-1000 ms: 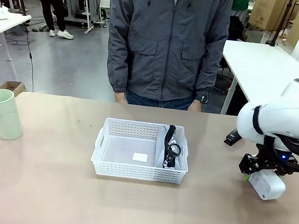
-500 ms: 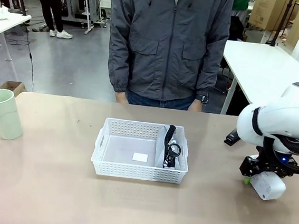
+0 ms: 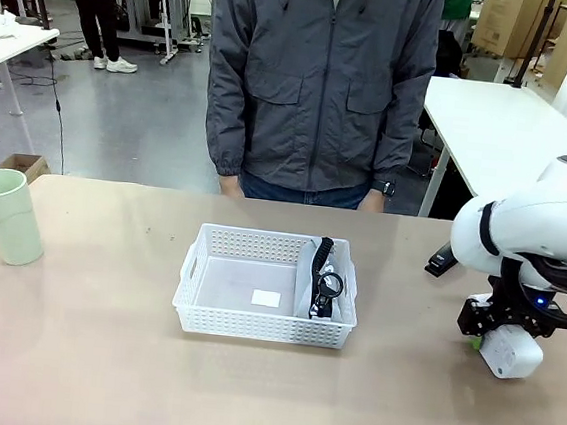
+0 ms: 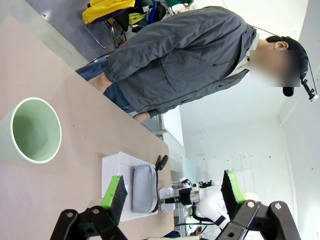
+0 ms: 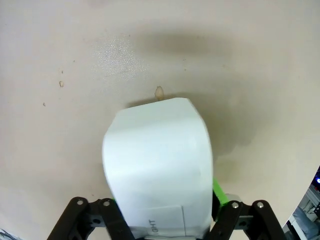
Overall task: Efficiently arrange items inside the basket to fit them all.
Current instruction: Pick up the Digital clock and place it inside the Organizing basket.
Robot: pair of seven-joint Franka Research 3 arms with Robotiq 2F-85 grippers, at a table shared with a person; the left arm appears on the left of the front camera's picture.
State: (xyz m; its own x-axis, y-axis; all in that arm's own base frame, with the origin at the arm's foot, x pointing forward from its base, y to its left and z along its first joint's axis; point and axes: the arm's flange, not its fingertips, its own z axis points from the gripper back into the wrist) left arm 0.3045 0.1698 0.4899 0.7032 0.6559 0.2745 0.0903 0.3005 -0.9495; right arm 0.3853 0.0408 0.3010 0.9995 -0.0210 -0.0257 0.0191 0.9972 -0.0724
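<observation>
The white basket (image 3: 216, 312) stands mid-table, with the grey pouch (image 3: 323, 282) on edge against its right wall, black strap uppermost. My right gripper (image 3: 481, 330) hangs low over the table's right side, shut on the small white box (image 3: 511, 353); the right wrist view has that box (image 5: 159, 160) between the fingers just above the tabletop. The black stapler (image 3: 441, 260) lies behind the right arm. At the far left stands the pale green cup (image 3: 5, 216). My left gripper (image 4: 172, 192) is open and holds nothing, and beyond it are the cup (image 4: 30, 131), basket (image 4: 111, 170) and pouch (image 4: 144, 187).
A person in a grey jacket (image 3: 321, 81) stands at the far edge, hands down behind the table. A flat white label (image 3: 265, 297) lies on the basket's floor. Bare tabletop (image 3: 99, 356) stretches between cup and basket and along the near edge.
My right arm has sunk and shifted slightly to the right with the white box in its grip. Basket, pouch, cup and stapler have stayed put.
</observation>
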